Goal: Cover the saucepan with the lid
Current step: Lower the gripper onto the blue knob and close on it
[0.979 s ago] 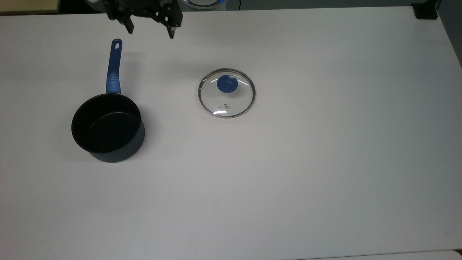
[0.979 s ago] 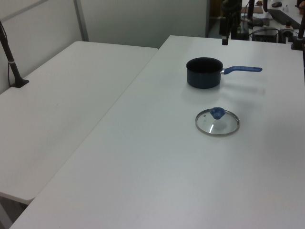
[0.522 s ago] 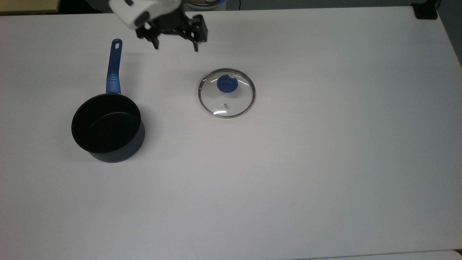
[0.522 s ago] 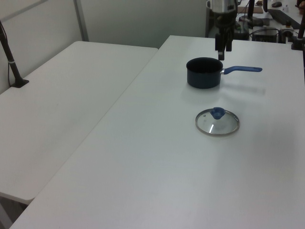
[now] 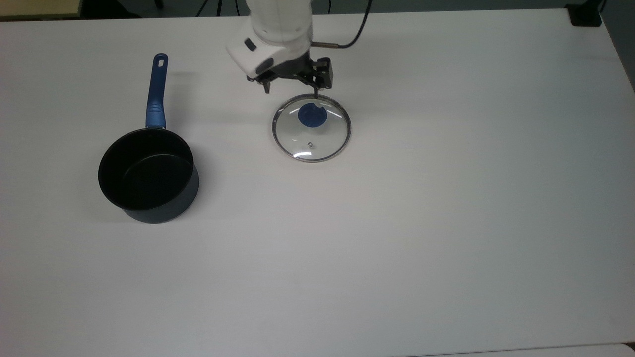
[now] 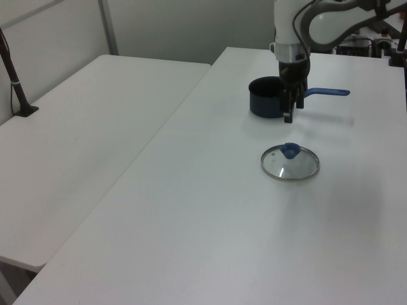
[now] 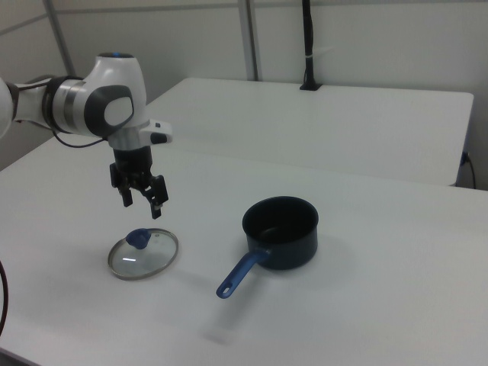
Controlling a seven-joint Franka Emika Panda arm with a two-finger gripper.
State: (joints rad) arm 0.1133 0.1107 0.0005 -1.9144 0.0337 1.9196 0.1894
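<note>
Hand (image 5: pixel 291 92) (image 6: pixel 289 115) (image 7: pixel 142 208) spread, empty, hanging in the air above the lid (image 5: pixel 311 127) (image 6: pixel 290 162) (image 7: pixel 143 255), near its far rim in the top view, not touching it. Lid lies flat on the white tabletop (image 5: pixel 446 198) (image 6: pixel 210 210) (image 7: pixel 366 305), blue knob (image 5: pixel 312 115) up. Saucepan (image 5: pixel 148 175) (image 6: pixel 273 96) (image 7: pixel 281 232) upright and uncovered, well apart from the lid, toward the top view's left; its blue handle (image 5: pixel 156 91) (image 6: pixel 323 93) (image 7: pixel 242 273) points to the top view's upper edge. White arm (image 5: pixel 276 29) (image 7: pixel 91 103) reaches in over the lid's far side.

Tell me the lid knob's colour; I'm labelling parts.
Blue, on the lid; the knob shows best in the top view.
</note>
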